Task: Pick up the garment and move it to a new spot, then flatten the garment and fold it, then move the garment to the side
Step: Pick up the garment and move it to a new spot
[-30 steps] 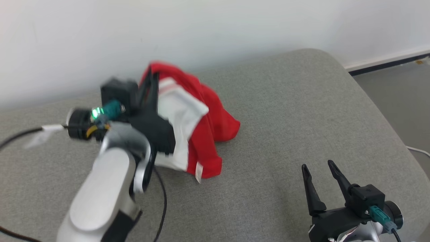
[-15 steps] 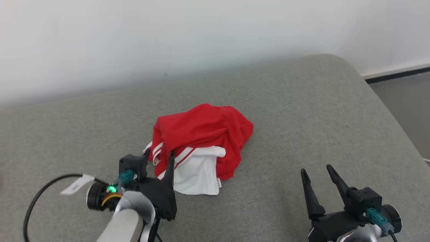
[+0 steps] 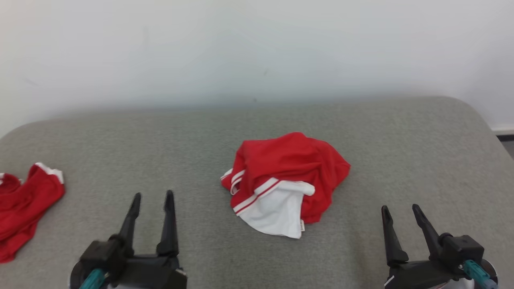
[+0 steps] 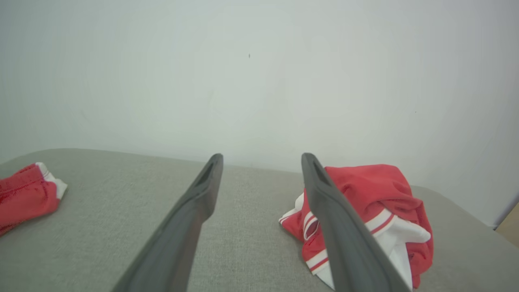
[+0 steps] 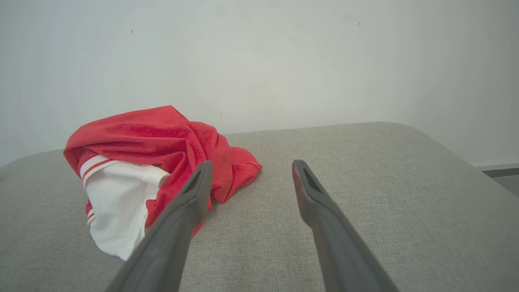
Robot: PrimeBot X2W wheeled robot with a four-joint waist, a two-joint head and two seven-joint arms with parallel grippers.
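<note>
The garment [image 3: 287,180] lies in a crumpled red-and-white heap at the centre of the frame on the grey table top. I judge the placing done and the flattening to be the step in hand.

To do it well I wouldn't grab the top of the heap, since that only lifts the lump. I'd send one gripper to the white-striped edge [image 3: 245,188] at the heap's left and the other to the loose red fold at its right. Each should take a single layer, draw it out toward its side of the frame, and lay the cloth down low and taut. The white panel [image 3: 277,212] pokes out from under the red at the lower front. I can't tell which seam it belongs to, so I'd go slowly there.

My left gripper [image 3: 153,194] sits at the lower left of the head view, jaws spread wide and empty, fingers pointing up the frame, well apart from the heap. My right gripper [image 3: 400,207] mirrors it at the lower right, likewise agape and holding nothing, near the heap but not touching it. A second red cloth [image 3: 28,200] lies at the far left edge, and I'd keep clear of it.
</note>
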